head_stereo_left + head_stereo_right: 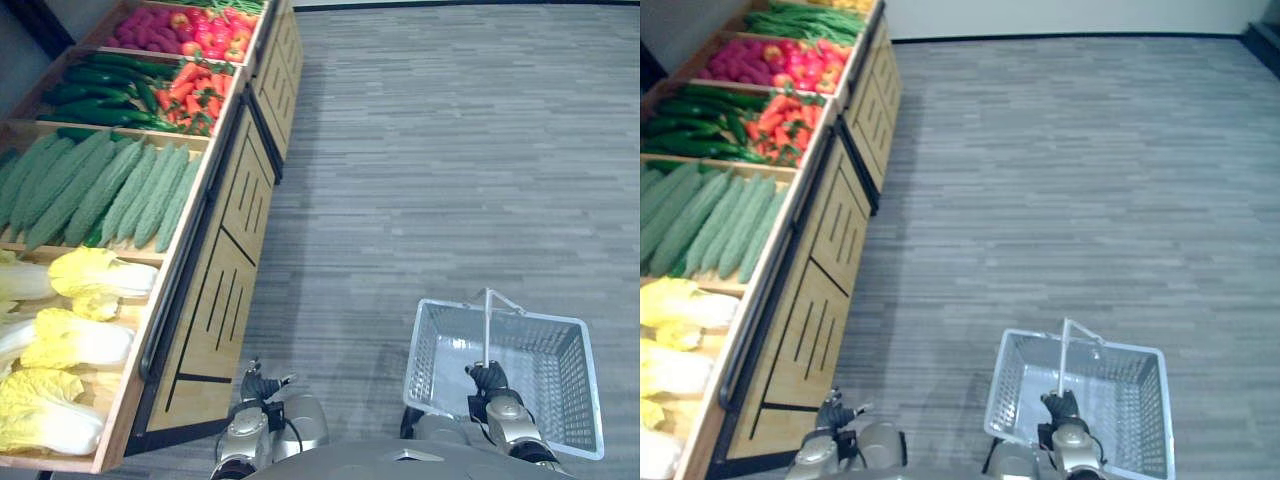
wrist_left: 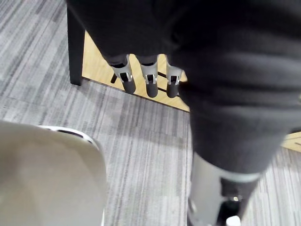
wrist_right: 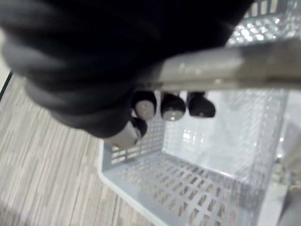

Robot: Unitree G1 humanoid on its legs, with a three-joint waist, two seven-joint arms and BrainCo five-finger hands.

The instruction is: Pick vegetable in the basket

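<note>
Not one vegetable has been lifted: pale cabbages (image 1: 75, 340) are seen in the nearest bin at nine o'clock, ridged green gourds (image 1: 100, 185) at ten, and cucumbers (image 1: 95, 95) and carrots towards eleven. All lie in the wooden display stand (image 1: 215, 290). The white mesh basket (image 1: 530, 360) is empty and is carried at five o'clock above the grey floor (image 1: 450, 150), well apart from the stand. Its thin handle (image 1: 487, 320) is clasped by the right hand (image 1: 490, 380), with the fingers (image 3: 171, 107) curled under the bar (plain in the right wrist view).

Trouble is judged likeliest in the carry. With the basket so far from the bins, any vegetable taken would have to be brought across open floor and could slip from the fingers; a bulky cabbage most of all. The basket could also swing on its handle if the body is turned sharply.

The left hand (image 1: 262, 385) is held low at seven o'clock, near the stand's front panel, with its fingers (image 2: 149, 80) straight, relaxed and holding nothing.
</note>
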